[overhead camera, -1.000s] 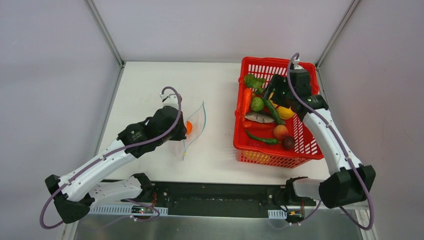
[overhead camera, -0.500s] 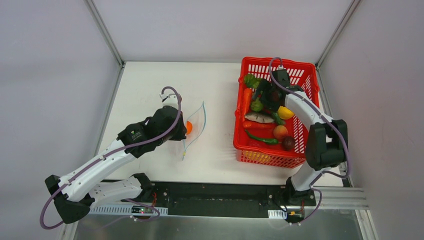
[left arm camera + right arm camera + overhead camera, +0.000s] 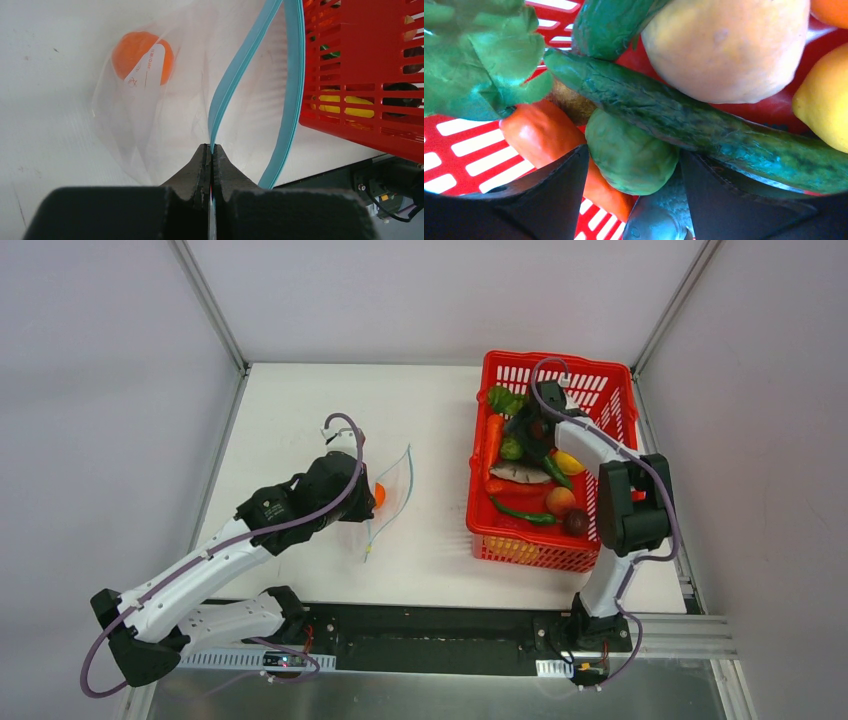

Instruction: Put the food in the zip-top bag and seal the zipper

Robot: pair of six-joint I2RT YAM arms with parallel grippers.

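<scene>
White counter (image 3: 300, 420) and pale walls are framing two arms, one zip-top bag (image 3: 165, 125) and one red mesh basket (image 3: 560, 362). The left jaws are pressing together on the zipper (image 3: 235, 80), pinching one teal track at its near end, while the second track is curving away to their right, leaving the mouth gaping. Ahead and to the left of those jaws, one orange ball (image 3: 131, 50) is lying inside the clear pouch, partly veiled by the white label. The right jaws are reaching down into the basket and standing apart, one on each side of a single round green piece (image 3: 631, 155); whether they are pressing on it is hard to tell. Just beyond them one dark cucumber (image 3: 704, 130) is lying crosswise, with one peach ball (image 3: 729, 45) farther on, one yellow piece (image 3: 824, 100) cut off at the right edge, one carrot (image 3: 544, 135) beside the left jaw and one leafy green (image 3: 479, 55) beyond it. From above, both sets of jaws are hiding under their wrists, and the food heaped in the basket is overlapping too much to count fully.
</scene>
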